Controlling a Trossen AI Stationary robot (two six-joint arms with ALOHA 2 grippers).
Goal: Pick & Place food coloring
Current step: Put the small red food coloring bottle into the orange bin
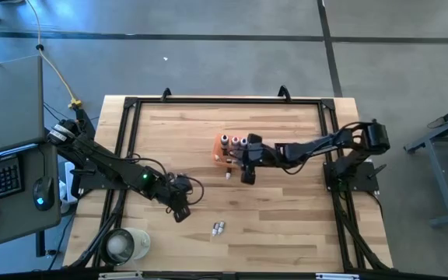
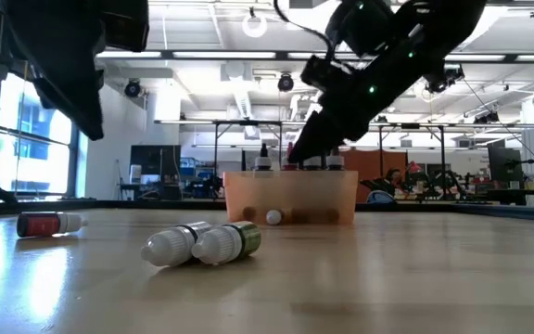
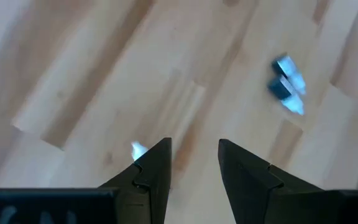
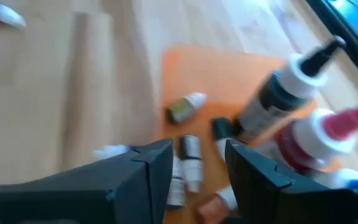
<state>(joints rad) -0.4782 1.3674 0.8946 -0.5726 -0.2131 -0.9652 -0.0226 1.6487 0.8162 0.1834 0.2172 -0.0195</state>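
Observation:
Two small food coloring bottles [image 1: 218, 228] [image 2: 202, 244] [image 3: 288, 84] lie on their sides, side by side, on the wooden table. A red one [image 2: 49, 224] lies apart from them. The orange tray [image 1: 222, 152] [image 4: 229, 74] holds several tiny bottles [image 4: 188, 162] lying flat, and taller bottles [image 4: 278, 93] stand in it. My left gripper [image 1: 181, 211] [image 3: 194, 143] is open above bare wood, a white bottle tip [image 3: 137, 149] showing beside one finger. My right gripper [image 1: 247, 175] [image 4: 197, 146] is open above the tray's near part, over the lying bottles.
A larger white round cup [image 1: 127, 243] stands at the table's near left corner. One more bottle [image 1: 229, 176] [image 4: 5, 15] lies on the wood just near of the tray. A black frame [image 1: 224, 101] borders the table. Bare wood lies right of the pair.

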